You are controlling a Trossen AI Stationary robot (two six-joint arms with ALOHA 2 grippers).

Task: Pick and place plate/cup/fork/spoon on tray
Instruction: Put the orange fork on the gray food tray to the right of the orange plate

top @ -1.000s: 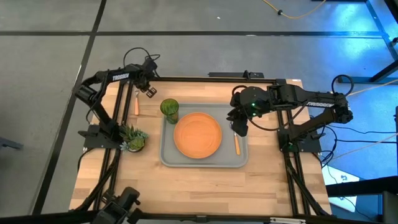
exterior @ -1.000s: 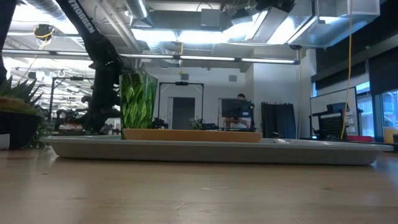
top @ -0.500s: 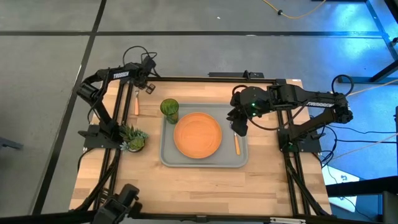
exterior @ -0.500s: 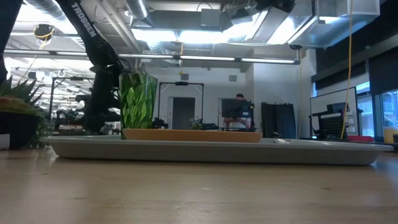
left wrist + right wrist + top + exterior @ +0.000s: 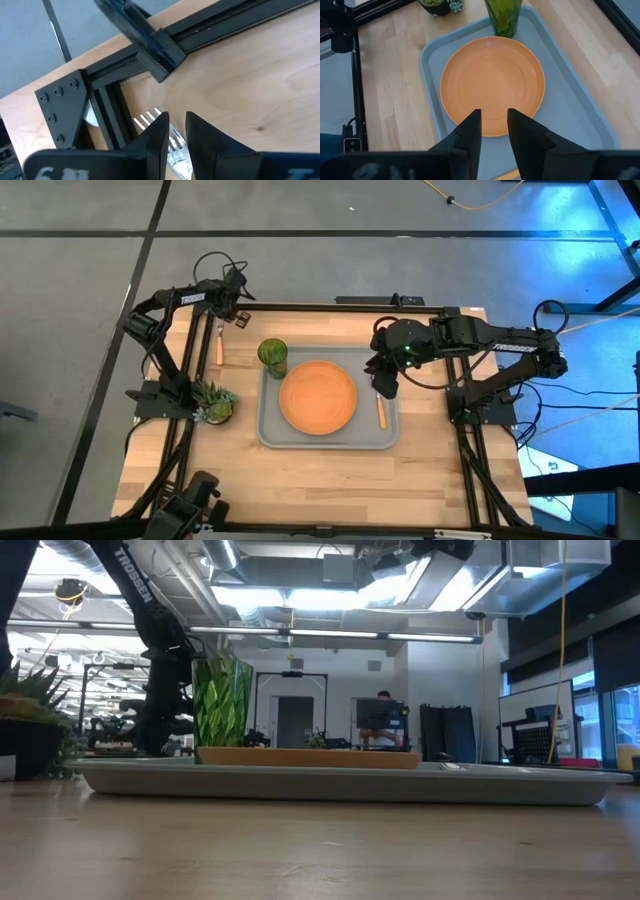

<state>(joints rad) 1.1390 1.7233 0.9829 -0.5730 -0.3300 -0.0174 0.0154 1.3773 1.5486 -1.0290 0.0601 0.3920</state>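
The orange plate (image 5: 318, 396) lies in the middle of the grey tray (image 5: 330, 440). The green cup (image 5: 272, 354) stands upright in the tray's far left corner. Right of the plate, the spoon (image 5: 380, 412) lies on the tray, and my right gripper (image 5: 386, 386), open and raised, hides its bowl. The fork (image 5: 220, 348) lies flat on the table left of the tray, tines (image 5: 145, 120) toward the far edge. My left gripper (image 5: 173, 131) hangs over the fork's head, pointing steeply down and narrowly open; I see no touch.
A small potted plant (image 5: 213, 402) stands at the table's left edge, nearer than the fork. Black frame rails (image 5: 107, 117) run along the table's far and left edges close to the fork's tines. Bare wood fills the near half of the table (image 5: 320, 480).
My left gripper has moved a little toward the table's far edge, above the fork's far end, and sunk slightly. Its finger gap looks unchanged. The fork, plate, cup and spoon lie as before.
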